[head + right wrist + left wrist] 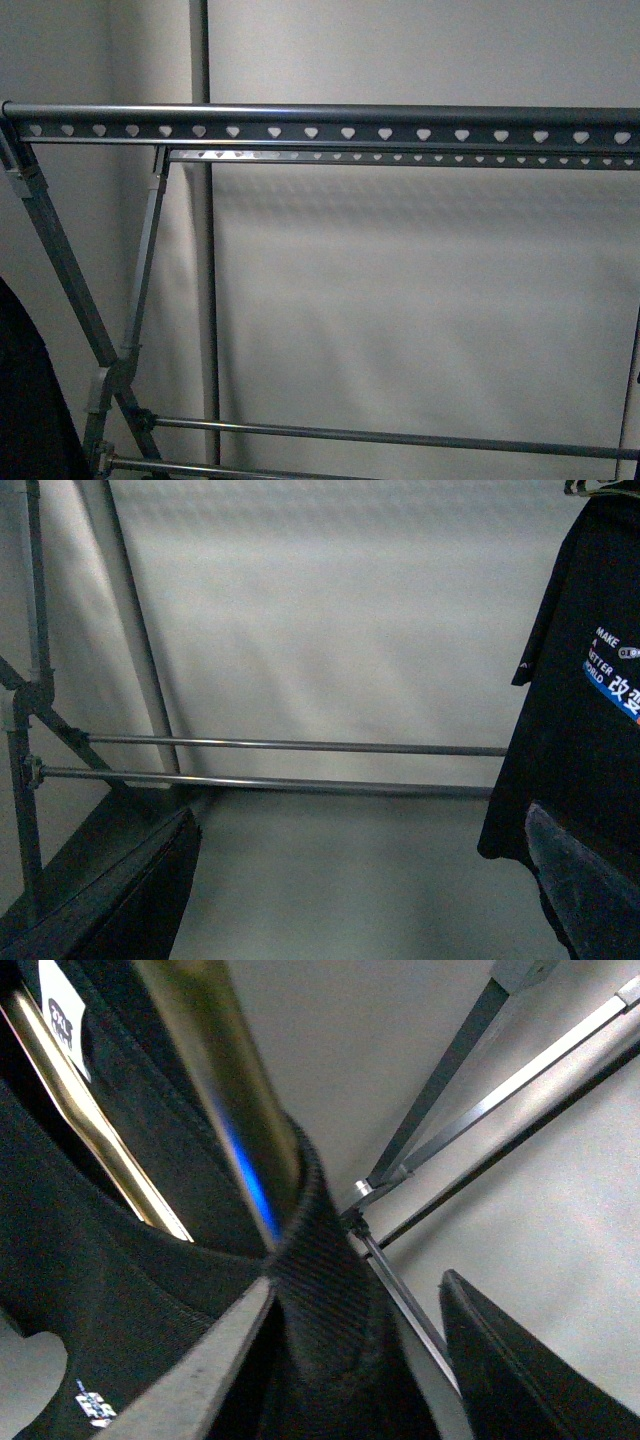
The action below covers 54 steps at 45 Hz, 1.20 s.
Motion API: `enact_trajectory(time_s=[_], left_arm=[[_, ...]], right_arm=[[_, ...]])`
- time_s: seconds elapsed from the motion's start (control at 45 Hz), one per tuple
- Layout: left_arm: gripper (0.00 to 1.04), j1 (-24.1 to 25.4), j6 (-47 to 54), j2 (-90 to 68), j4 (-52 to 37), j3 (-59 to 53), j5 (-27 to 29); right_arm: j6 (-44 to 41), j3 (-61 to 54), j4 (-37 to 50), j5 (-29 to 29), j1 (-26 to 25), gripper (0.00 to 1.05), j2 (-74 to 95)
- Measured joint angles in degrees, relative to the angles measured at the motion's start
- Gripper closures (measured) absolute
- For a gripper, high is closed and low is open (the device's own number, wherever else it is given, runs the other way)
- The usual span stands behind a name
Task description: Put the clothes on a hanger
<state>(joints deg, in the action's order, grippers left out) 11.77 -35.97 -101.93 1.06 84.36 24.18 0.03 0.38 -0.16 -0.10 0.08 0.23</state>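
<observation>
The hanger, a grey rack, fills the front view, with its heart-punched top rail (330,130) running across. The clothes, a black T-shirt, hang at the right of the right wrist view (575,720), with the white print and blue stripe showing. In the left wrist view my left gripper (350,1360) is shut on the shirt's ribbed collar (320,1280), next to a shiny golden bar (215,1090) inside the neck. My right gripper (355,900) is open and empty, beside the shirt's lower edge. Neither gripper shows in the front view.
The rack's slanted legs (60,260) stand at the left and its low cross bars (300,747) run near the floor. A pale wall lies behind. A dark shape (30,400) fills the front view's lower left corner. A white label (65,1010) sits inside the collar.
</observation>
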Motion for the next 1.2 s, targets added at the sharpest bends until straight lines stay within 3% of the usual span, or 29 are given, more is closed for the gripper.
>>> enact_trajectory(time_s=[0.089,0.244,0.311,0.444,0.622,0.778,0.956,1.067,1.2], left_arm=[[0.71,0.55,0.11,0.83,0.20,-2.14,-2.93],[1.01,1.20,2.21,5.92,-0.07,-11.65,-13.57],[1.00,1.20,4.87,9.38,-0.04,-16.00,-18.51],[1.00,0.04,11.78,22.05,-0.02,-27.71,-35.76],[1.00,-2.95,27.41,31.98,10.56,-30.10,-56.22],[1.00,-2.43,54.86,31.58,24.26,-25.97,-72.35],[1.00,-1.42,88.28,23.17,32.22,-18.99,-74.84],[1.00,-2.97,102.68,18.97,25.46,-17.00,-76.67],[1.00,-8.46,115.82,17.55,18.12,-15.34,-76.41]], right_arm=[[0.00,0.00,0.00,0.02,0.00,0.07,0.00],[0.00,0.00,0.00,0.02,0.00,0.07,0.00],[0.00,0.00,0.00,0.02,0.00,0.07,0.00],[0.00,0.00,0.00,0.00,0.00,0.07,0.00],[0.00,0.00,0.00,0.02,0.00,0.07,0.00],[0.00,0.00,0.00,0.04,0.00,0.07,0.00],[0.00,0.00,0.00,0.00,0.00,0.07,0.00],[0.00,0.00,0.00,0.02,0.00,0.07,0.00],[0.00,0.00,0.00,0.00,0.00,0.07,0.00]])
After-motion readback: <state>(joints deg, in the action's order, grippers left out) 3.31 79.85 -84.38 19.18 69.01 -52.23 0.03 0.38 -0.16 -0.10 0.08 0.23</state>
